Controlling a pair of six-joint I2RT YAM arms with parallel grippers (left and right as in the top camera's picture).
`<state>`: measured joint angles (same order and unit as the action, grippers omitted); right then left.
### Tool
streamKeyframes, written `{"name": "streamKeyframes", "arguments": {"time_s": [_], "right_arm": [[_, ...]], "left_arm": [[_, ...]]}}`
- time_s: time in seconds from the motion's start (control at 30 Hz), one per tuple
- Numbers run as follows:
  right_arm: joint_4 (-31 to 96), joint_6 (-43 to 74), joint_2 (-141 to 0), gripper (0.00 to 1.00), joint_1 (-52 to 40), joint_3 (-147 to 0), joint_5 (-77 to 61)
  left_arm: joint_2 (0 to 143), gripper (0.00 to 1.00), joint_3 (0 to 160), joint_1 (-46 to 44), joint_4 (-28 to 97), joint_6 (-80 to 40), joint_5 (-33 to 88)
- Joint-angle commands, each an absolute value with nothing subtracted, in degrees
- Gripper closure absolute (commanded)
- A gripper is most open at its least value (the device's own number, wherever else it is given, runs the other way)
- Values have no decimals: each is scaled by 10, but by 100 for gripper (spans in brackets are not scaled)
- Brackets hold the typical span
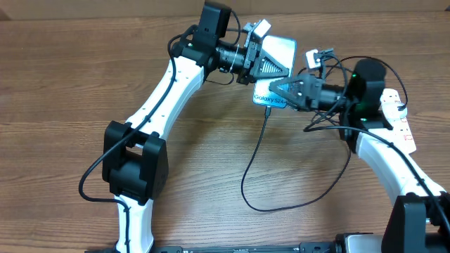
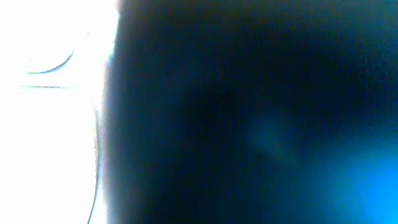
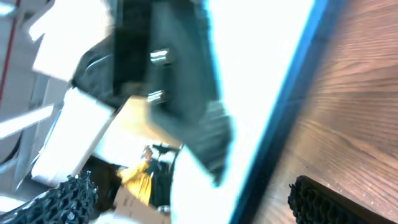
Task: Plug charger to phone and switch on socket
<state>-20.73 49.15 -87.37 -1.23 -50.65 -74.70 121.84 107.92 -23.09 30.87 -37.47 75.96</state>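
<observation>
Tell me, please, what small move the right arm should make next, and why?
Probably move the right end effector toward the plug at the phone's lower edge. Its jaws stand open, the charger runs up to the phone's lower edge, and the left end effector holds the phone.

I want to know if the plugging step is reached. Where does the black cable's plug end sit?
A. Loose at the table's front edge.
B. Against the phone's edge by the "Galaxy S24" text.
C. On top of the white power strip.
B: in the overhead view the charger runs from its loop up to the lettered edge of the phone.
</observation>
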Motion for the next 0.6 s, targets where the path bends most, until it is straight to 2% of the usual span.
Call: {"name": "streamKeyframes", "arguments": {"time_s": [0.0,0.2,0.33,0.5,0.57], "right_arm": [[-207,479,-867,0,2,-518,-838],[-147,461,-868,1,0,-517,-830],[-77,419,-868,8,-6,-517,-823],[7,344,-868,23,-37,-517,-793],[10,332,-868,35,-52,-517,-794]], "left_arm": [[1204,96,1081,-224,334,-340,722],[1204,96,1081,-223,344,-336,722],[1204,96,1081,-221,344,-336,722],[1204,96,1081,-220,345,-338,731],[1204,96,1081,-220,345,-338,731]]}}
